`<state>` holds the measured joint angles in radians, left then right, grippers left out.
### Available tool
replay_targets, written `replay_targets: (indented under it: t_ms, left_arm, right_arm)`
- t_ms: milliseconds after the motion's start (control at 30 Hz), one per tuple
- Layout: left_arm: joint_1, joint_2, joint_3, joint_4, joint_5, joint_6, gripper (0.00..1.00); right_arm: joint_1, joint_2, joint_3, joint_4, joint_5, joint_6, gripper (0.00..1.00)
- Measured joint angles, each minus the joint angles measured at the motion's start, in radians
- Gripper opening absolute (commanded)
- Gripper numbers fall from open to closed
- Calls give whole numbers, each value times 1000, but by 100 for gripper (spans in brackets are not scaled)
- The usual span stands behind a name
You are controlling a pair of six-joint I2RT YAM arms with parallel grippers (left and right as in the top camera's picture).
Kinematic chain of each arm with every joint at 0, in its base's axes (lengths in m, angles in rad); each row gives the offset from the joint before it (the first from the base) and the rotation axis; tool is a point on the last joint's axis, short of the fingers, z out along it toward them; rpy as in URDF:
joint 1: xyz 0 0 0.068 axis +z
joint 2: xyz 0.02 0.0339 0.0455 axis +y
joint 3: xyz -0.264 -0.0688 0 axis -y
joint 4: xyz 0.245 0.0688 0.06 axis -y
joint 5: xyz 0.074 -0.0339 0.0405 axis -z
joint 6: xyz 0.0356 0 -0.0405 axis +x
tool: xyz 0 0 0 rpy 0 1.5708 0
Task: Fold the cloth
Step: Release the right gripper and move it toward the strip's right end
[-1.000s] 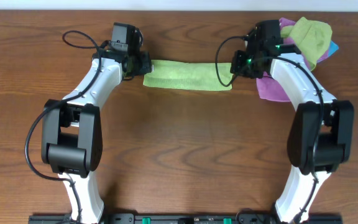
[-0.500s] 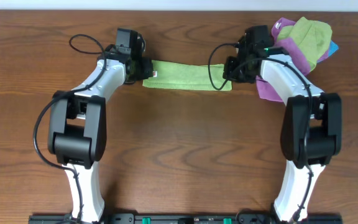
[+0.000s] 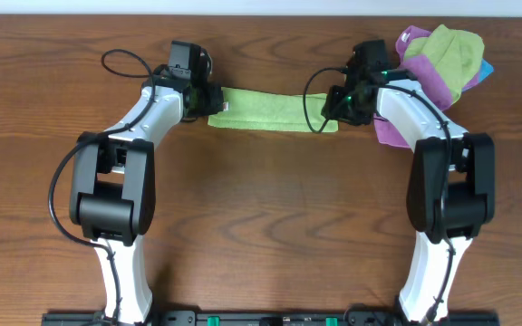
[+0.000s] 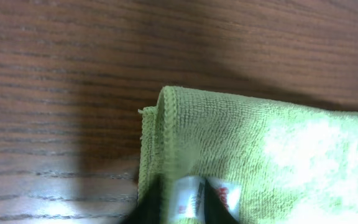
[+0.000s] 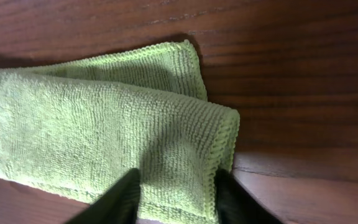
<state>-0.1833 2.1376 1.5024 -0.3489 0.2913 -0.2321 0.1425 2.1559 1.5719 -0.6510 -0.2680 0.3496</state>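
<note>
The lime cloth (image 3: 275,109) lies folded into a long strip at the back of the table. My left gripper (image 3: 209,98) is at its left end. In the left wrist view its fingers (image 4: 182,202) are close together on the cloth's (image 4: 260,143) hemmed corner, with the white tag (image 4: 194,196) between them. My right gripper (image 3: 333,107) is at the strip's right end. In the right wrist view its fingers (image 5: 176,196) stand open over the layered end of the cloth (image 5: 92,130), with the hem against the right finger.
A purple cloth (image 3: 392,127) and a duller green cloth (image 3: 451,52) are bunched at the back right, just behind my right arm, with a bit of blue (image 3: 486,69) showing. The wooden table (image 3: 279,217) runs forward from the strip.
My left gripper has come down onto the strip's left end and the white tag now shows. My right gripper has shifted a little left onto the right end. The strip has not moved.
</note>
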Motion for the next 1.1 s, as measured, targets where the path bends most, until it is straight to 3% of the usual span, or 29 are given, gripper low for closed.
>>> replay_targets:
  t_ms: [233,500,667,733,767,867,933,1100]
  left_arm:
    - [0,0,27,-42,2,-4,56]
    - [0,0,183,-187,2,5,57]
    - [0,0,272,-264,2,23,41]
    - [0,-2,281,-268,2,23,33]
    - [0,-2,282,-269,5,27,23]
    - [0,-2,282,-273,10,24,16]
    - [0,-2,282,-272,20,13,6]
    - [0,-2,282,-273,78,13,6]
  right_arm:
    - [0,0,2,-31,6,-3,67]
    - [0,0,127,-171,23,-30,77]
    - [0,0,267,-339,69,-62,75]
    - [0,0,315,-411,98,-78,74]
    - [0,0,335,-438,111,-86,75]
    - [0,0,407,-528,153,-109,74]
    - [0,0,449,-581,183,-121,70]
    - [0,0,532,-700,274,-135,66]
